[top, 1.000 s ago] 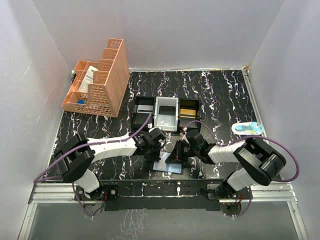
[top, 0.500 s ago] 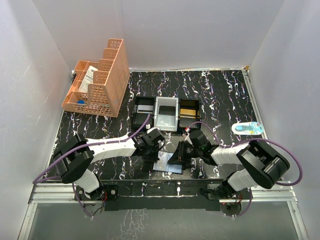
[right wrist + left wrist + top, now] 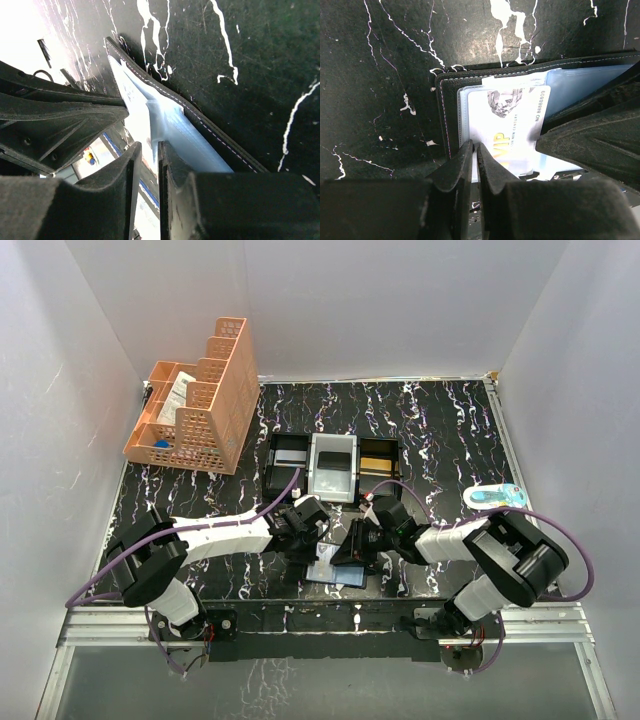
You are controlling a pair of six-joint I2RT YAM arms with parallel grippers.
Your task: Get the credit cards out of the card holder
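Pinching with the left gripper [image 3: 474, 146] at the near left corner of the white card [image 3: 512, 125], closed down to a thin slit; hard to say whether on the card itself or on the clear sleeve edge around it. Working from the opposite side with the right gripper [image 3: 148, 145], parted only a little at the pale blue plastic sleeve [image 3: 170, 125], with no telling whether clamped on it or merely straddling it. Leaves the card holder [image 3: 451, 115] lying open and flat between both, dark-bordered and white-stitched, on the black marbled table [image 3: 380, 75], near the three-compartment tray [image 3: 333, 468] and on the arms' side of it. Looks like the extraction step, hardly under way. Best done by pinning the holder's panel with one side and drawing the card straight along the pocket with the other, low and parallel to the table; avoid lifting or dragging the whole holder along; take the card alone, not the sleeve with it; regrip deeper on finding only a corner caught. Reads "VIP" in gold on the card face, "NEW CENTURY" in small type beside it, and along one edge "NO" followed by a row of eights, last digits unsure
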